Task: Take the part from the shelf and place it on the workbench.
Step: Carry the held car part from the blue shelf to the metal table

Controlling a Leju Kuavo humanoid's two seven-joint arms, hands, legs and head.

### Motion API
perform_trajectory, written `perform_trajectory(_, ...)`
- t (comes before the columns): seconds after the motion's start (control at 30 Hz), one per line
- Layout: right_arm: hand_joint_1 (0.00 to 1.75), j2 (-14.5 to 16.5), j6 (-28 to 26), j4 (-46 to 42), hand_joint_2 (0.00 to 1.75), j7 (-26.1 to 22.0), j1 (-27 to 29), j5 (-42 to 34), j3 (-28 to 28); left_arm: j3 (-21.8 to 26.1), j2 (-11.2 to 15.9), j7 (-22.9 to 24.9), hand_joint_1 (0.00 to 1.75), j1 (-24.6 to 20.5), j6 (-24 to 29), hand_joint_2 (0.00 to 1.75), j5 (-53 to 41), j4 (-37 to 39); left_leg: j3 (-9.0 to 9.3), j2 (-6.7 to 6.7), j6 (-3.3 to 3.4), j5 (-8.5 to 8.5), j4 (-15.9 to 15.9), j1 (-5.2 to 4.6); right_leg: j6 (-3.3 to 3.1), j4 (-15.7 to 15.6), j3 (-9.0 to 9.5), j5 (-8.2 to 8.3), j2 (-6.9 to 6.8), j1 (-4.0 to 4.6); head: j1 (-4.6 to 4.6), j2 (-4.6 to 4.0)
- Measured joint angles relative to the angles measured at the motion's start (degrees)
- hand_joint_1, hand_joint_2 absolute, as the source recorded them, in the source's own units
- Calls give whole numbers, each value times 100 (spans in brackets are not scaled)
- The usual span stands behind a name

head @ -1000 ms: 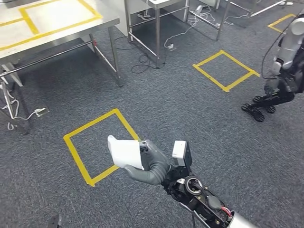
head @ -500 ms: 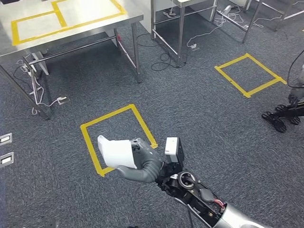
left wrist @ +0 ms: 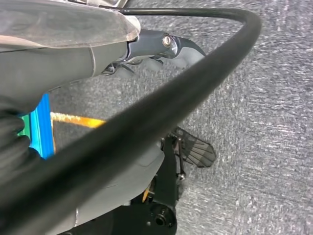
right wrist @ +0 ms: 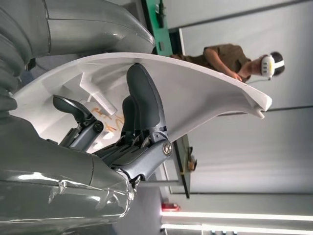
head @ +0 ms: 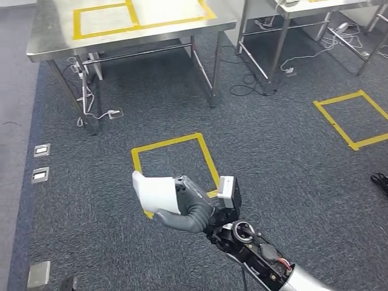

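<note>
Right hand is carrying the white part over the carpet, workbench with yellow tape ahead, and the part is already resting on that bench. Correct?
Not quite. The white part is not on the workbench yet: the head view shows it held in the right hand above the carpet, apart from the bench. The rest is right; the bench top does carry yellow tape.

A robotics test lab or workshop: grey carpet floor (head: 284,182) marked with yellow tape squares (head: 174,167), a stainless-steel surface (head: 50,36) with taped yellow outlines on bare metal legs, loose cables and a power strip (head: 110,114) trailing beneath, floor outlet boxes (head: 41,150), strip lights overhead, and a person (right wrist: 236,62) wearing a headset.
</note>
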Motion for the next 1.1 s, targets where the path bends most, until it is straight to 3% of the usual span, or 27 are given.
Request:
perform_trajectory(0.07, 175, 0, -2, 3, 175, -1, -6, 1, -13, 0, -19, 0, 0, -8, -4, 175, -2, 0, 1, -134, -25, -2, 6, -2, -66, -777, 315, 344, 242, -1, 21, 0)
perform_trajectory(0.1, 175, 0, -2, 3, 175, -1, -8, 2, -17, 0, -27, 0, 0, -9, -6, 175, -3, 1, -22, -193, -50, 7, 8, 6, -86, -988, 411, 394, 322, 5, 34, 0)
perform_trajectory(0.13, 175, 0, -2, 4, 175, 0, -8, 3, -20, 0, -33, 0, 0, -3, -8, 175, -4, 1, -49, -248, -84, 23, 4, 17, -98, -1061, 452, 376, 337, 10, 43, 0)
perform_trajectory(0.2, 175, 4, -2, 2, 175, 2, -13, 6, -26, 0, -27, 0, 0, 26, -8, 175, -6, 2, -87, -319, -156, 51, -7, 24, -121, -1139, 506, 397, 220, -7, 64, 0)
perform_trajectory(0.27, 175, 13, -1, 1, 175, 3, -20, 16, -33, 0, -24, 0, 0, 30, -8, 175, -12, 4, -202, -100, -202, -90, 206, 3, -170, -1231, 545, 450, 86, -45, 3, 0)
perform_trajectory(0.33, 175, 16, -1, 2, 175, 10, -15, 29, -38, 0, -25, 0, 0, 3, -8, 175, -18, 5, -545, 211, -238, -444, 884, 10, -204, -1272, 557, 472, -63, -43, -94, 0)
perform_trajectory(0.4, 175, 14, -1, 4, 175, 23, 7, 38, -40, 0, -27, 0, 0, -2, -8, 175, -24, 5, -891, 308, -279, -676, 1560, 37, -209, -1270, 547, 466, -219, -33, -152, 0)
perform_trajectory(0.43, 175, 14, -1, 5, 175, 34, 16, 45, -40, 0, -29, 0, 0, 3, -8, 175, -28, 5, -926, 329, -298, -643, 1626, 49, -204, -1268, 544, 460, -287, -32, -177, 0)
perform_trajectory(0.47, 175, 14, 2, 4, 175, 48, 21, 51, -40, 0, -28, 0, 0, 6, -8, 175, -30, 5, -834, 353, -313, -510, 1450, 61, -194, -1262, 544, 452, -346, -34, -201, 0)
perform_trajectory(0.53, 175, 15, 20, 1, 175, 77, 18, 58, -40, 0, -21, 0, 0, 4, -8, 175, -32, 5, -393, 444, -328, -167, 635, 82, -147, -1232, 542, 421, -422, -33, -246, 0)
perform_trajectory(0.6, 175, 16, 51, -3, 175, 97, 10, 39, -42, 0, -16, -1, 0, 1, -11, 175, -33, 5, -79, 501, -284, -8, 64, 76, -80, -1191, 531, 376, -458, -10, -273, 0)
perform_trajectory(0.63, 175, 16, 74, -4, 175, 107, 5, 15, -42, 0, -16, -1, 0, 3, -13, 175, -33, 5, -34, 508, -260, -14, -18, 73, -85, -1176, 515, 339, -464, 7, -262, 0)
perform_trajectory(0.73, 175, 17, 143, -3, 175, 121, -5, -78, -43, 0, -19, -2, 0, 15, -16, 175, -32, 5, 0, 495, -222, -30, -18, 65, -249, -1166, 511, 281, -455, 26, -166, 0)
perform_trajectory(0.77, 175, 17, 155, -2, 175, 120, -6, -95, -43, 0, -19, -2, 0, 14, -16, 175, -32, 5, 9, 493, -206, -39, -18, 55, -273, -1174, 524, 295, -453, 21, -138, 0)
perform_trajectory(0.97, 175, 17, 174, 1, 175, 109, -6, -114, -40, 0, -18, -2, 0, 12, -8, 175, -31, 5, 16, 493, -136, -67, -9, 10, -149, -1228, 564, 350, -450, -17, -32, 0)
perform_trajectory(1.1, 175, 17, 202, 2, 175, 102, -6, -88, -40, 2, -15, -2, 0, 12, 12, 175, -27, 5, 17, 493, -119, -79, -3, 1, -4, -1251, 580, 342, -450, -31, -20, 0)
